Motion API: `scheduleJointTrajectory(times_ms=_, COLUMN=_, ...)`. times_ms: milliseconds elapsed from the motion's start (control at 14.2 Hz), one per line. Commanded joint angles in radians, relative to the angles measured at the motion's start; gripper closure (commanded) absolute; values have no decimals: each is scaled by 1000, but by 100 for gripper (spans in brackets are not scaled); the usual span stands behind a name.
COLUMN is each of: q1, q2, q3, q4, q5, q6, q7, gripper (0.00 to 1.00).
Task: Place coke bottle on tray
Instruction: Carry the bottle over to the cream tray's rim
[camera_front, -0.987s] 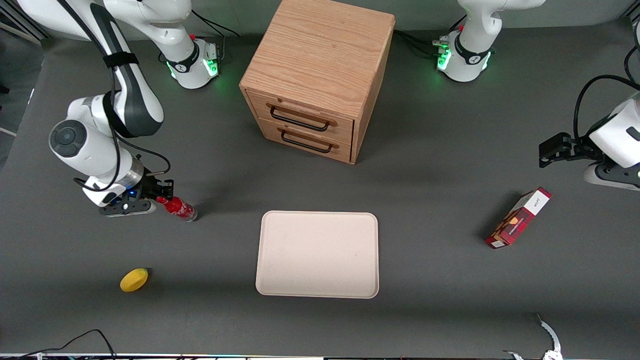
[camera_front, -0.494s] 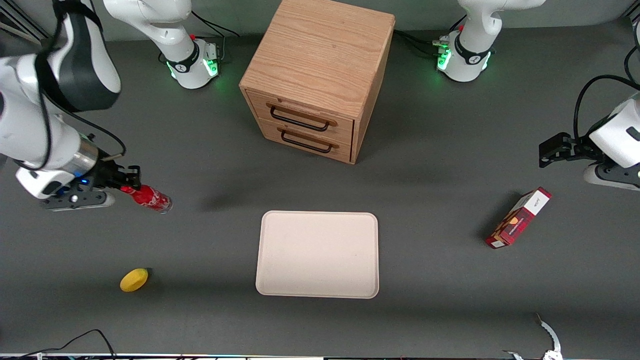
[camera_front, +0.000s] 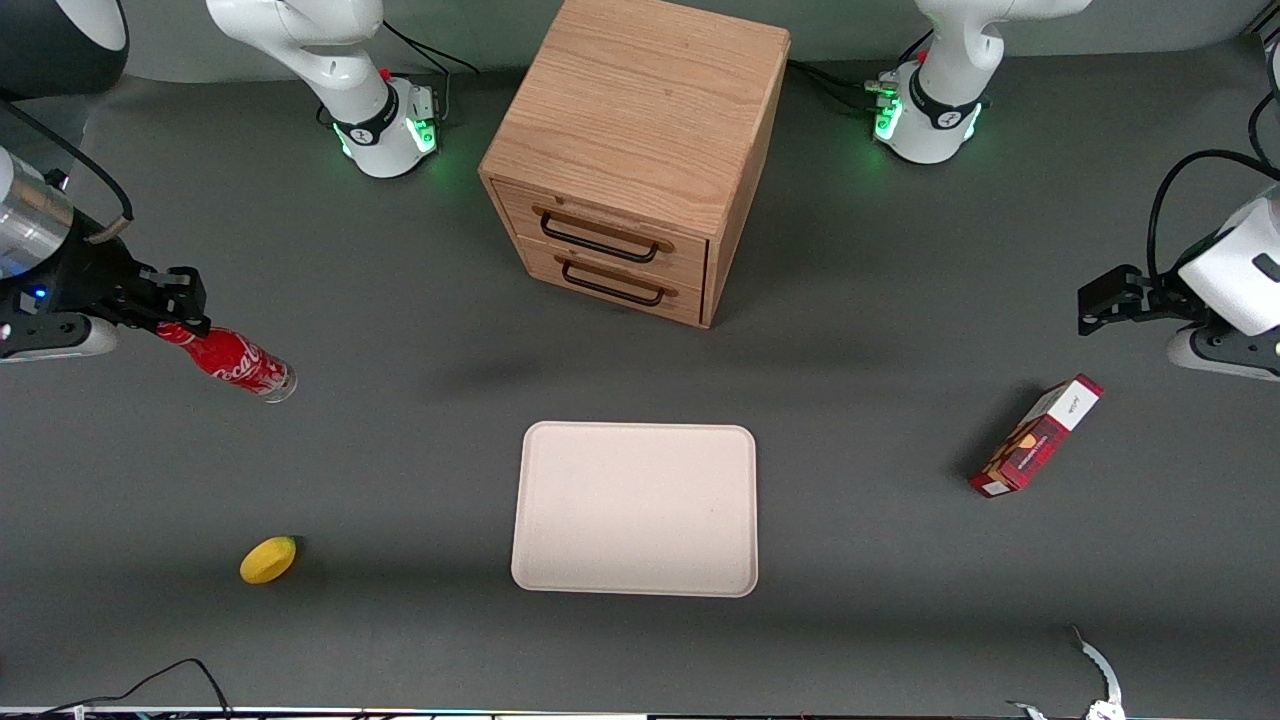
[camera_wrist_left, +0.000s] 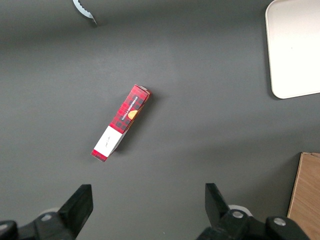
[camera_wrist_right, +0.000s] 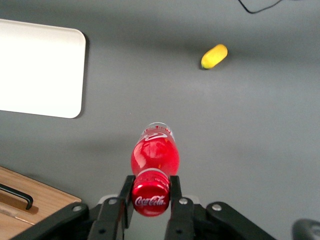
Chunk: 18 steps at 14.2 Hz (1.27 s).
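Observation:
My right gripper (camera_front: 172, 322) is shut on the red cap of the coke bottle (camera_front: 238, 364) and holds it high above the table, toward the working arm's end. The bottle hangs tilted, its clear base pointing down. In the right wrist view the two fingers (camera_wrist_right: 126, 192) clamp the cap of the bottle (camera_wrist_right: 155, 155) from both sides. The cream-pink tray (camera_front: 635, 508) lies flat near the table's middle, nearer the front camera than the cabinet. It also shows in the right wrist view (camera_wrist_right: 40, 67), off to the side of the bottle.
A wooden drawer cabinet (camera_front: 640, 150) stands farther from the front camera than the tray. A yellow lemon (camera_front: 268, 559) lies on the table below the held bottle's area. A red box (camera_front: 1037, 436) lies toward the parked arm's end.
My gripper has risen with the bottle and moved away from the tray toward the working arm's end. The bottle has left the table.

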Motion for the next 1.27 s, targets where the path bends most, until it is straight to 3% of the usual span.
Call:
scheduleJointTrajectory(times_ms=0, q1=62, q2=86, q3=0, q4=126, q5=-8, q6=-36, q7=2, gripper=100)
scheduleJointTrajectory(times_ms=494, q1=248, q2=313, q3=-8, q4=389, q5=-8, q6=20, q7=2, gripper=100)
scheduleJointTrajectory(times_ms=1199, q1=340, q2=543, q3=-17, q4=399, q5=-15, q6=435, q7=17, gripper=100)
